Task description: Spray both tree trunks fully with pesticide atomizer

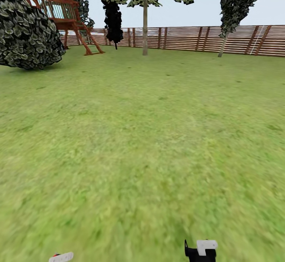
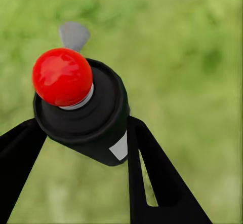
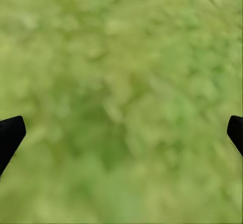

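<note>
Green lawn (image 1: 150, 143), somewhat blurred nearby, carries a bush (image 1: 27, 32), playhouse (image 1: 59, 13) and several trees (image 1: 145, 25).

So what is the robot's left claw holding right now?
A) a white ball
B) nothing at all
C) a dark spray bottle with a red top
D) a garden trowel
C: in the left wrist view the left gripper has its black fingers on either side of a dark spray bottle with a round red top, over the grass.
</note>
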Controlling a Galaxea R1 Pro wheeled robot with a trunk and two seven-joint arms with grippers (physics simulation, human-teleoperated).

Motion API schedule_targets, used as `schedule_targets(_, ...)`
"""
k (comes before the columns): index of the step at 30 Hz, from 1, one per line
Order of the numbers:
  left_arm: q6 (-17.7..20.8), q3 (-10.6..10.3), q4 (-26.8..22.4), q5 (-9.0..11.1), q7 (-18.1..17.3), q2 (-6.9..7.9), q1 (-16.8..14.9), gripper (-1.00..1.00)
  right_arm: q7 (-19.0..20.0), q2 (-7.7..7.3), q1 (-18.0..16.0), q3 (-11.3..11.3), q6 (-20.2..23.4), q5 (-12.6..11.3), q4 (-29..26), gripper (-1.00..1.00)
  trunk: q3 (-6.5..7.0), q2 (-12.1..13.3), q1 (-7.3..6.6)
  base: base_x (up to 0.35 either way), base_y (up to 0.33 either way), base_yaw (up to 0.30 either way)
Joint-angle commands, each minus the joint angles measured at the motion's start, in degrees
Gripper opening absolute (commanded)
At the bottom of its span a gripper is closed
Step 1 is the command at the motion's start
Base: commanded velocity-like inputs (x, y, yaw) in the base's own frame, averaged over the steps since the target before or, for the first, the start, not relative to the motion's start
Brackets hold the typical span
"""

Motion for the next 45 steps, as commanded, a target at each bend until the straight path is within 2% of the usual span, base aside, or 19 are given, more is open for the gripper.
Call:
schedule_targets(1, -0.21, -0.01, 0.05, 0.23, -0.02, 0.02, -0.03, -1.00, -0.28, 0.00, -0.03, -0.44, -0.12, 0.61, 0.05, 1.00, -0.05, -0.02, 0.03, 0.340, 0.000, 0.000)
schedule_targets(19, -0.23, -0.01, 0.05, 0.25, -0.02, 0.01, -0.03, -1.00, -0.28, 0.04, -0.01, -0.44, -0.12, 0.61, 0.10, 1.00, -0.46, -0.02, 0.03, 0.340, 0.000, 0.054)
schedule_targets(25, -0.23, -0.02, 0.05, 0.26, -0.02, 0.01, -0.03, -1.00, -0.28, -0.05, -0.01, -0.44, -0.12, 0.61, 0.08, 1.00, -0.46, -0.02, 0.03, 0.339, 0.000, -0.166)
schedule_targets(45, -0.23, 0.01, 0.05, 0.26, -0.02, 0.03, -0.03, -1.00, -0.28, 0.01, 0.00, -0.44, -0.12, 0.61, 0.13, 1.00, -0.46, -0.02, 0.03, 0.340, 0.000, -0.038)
